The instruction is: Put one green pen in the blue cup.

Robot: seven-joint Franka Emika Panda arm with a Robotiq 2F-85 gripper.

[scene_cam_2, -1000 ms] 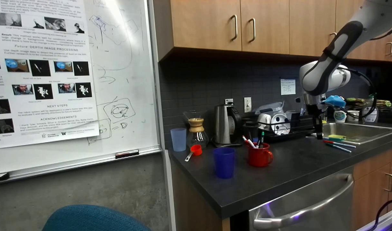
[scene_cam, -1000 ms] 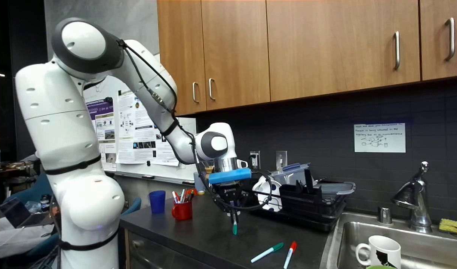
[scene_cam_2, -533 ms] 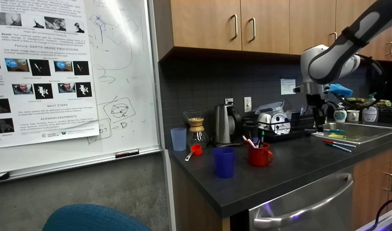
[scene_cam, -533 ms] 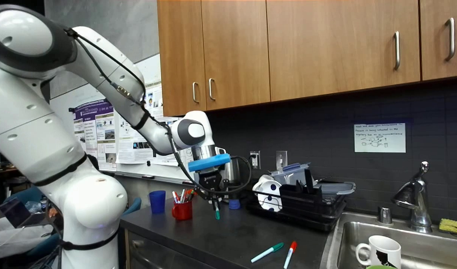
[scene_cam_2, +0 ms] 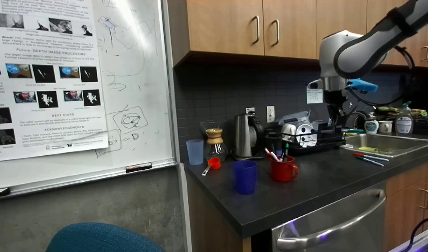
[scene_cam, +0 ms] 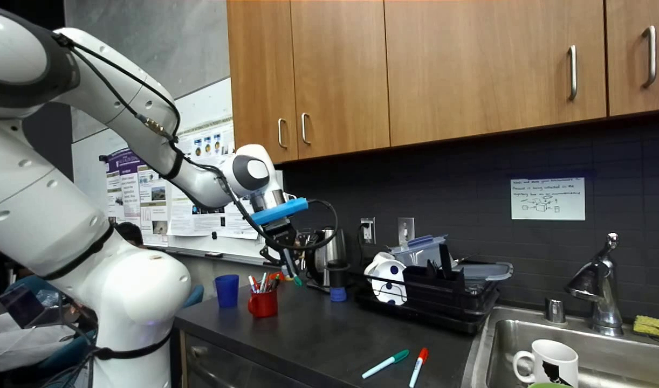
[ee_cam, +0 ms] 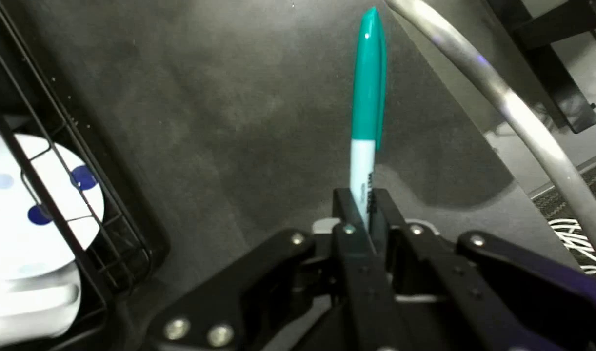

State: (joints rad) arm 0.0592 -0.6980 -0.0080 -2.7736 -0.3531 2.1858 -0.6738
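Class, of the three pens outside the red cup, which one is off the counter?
The green pen held between the fingers; the other green pen and the red pen lie on the counter.

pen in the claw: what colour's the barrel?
White with dark lettering on the pen barrel; shows best in the wrist view.

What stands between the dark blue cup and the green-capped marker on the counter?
The red mug, holding pens: both exterior views show it between the dark blue cup and the green-capped marker.
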